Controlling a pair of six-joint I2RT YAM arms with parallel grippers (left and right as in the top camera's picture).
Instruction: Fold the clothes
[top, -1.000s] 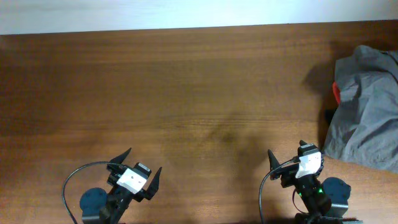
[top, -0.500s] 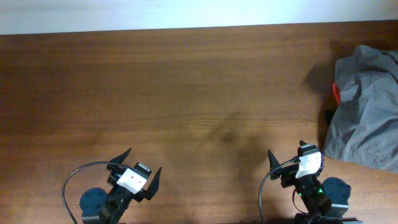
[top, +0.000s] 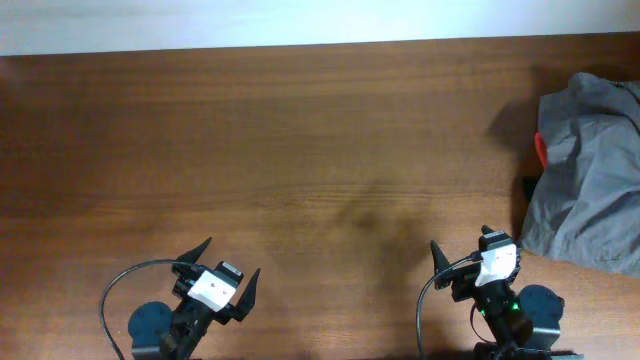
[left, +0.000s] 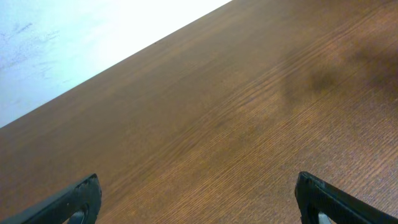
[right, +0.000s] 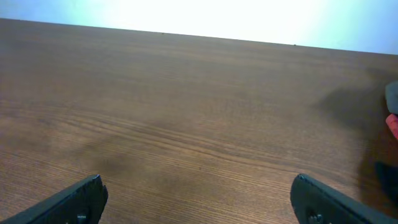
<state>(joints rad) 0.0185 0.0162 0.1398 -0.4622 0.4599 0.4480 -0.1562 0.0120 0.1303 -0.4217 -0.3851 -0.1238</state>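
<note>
The clothes (top: 590, 190) — one large grey-olive cotton pair of shorts, wrinkled and bunched into a heap — lie at the right edge of the overhead frame, partly cut off by it, so neither the waistband nor the legs can be made out. Both sets of jaws stand spread wide with nothing between them: the left gripper (top: 232, 258), low in the left of the frame, and the right gripper (top: 460, 240), low in the right, each hang over bare boards of the brown wooden table (top: 300, 130). Each wrist view shows the same, two black fingertips far apart with wood grain ahead, though the right one also catches part of the heap at its right edge. Outward from the right gripper the heap lies up and to the right, near but not touching; from the left gripper it is well apart, across most of the table. As it shows, the heap's long axis runs roughly top to bottom along the right edge. A red garment (top: 541, 148) peeks from under its left side, with a small black garment (top: 527, 187) just below. The right arm is plainly the nearer — likely the one to reach first and draw the shorts toward the middle.
</note>
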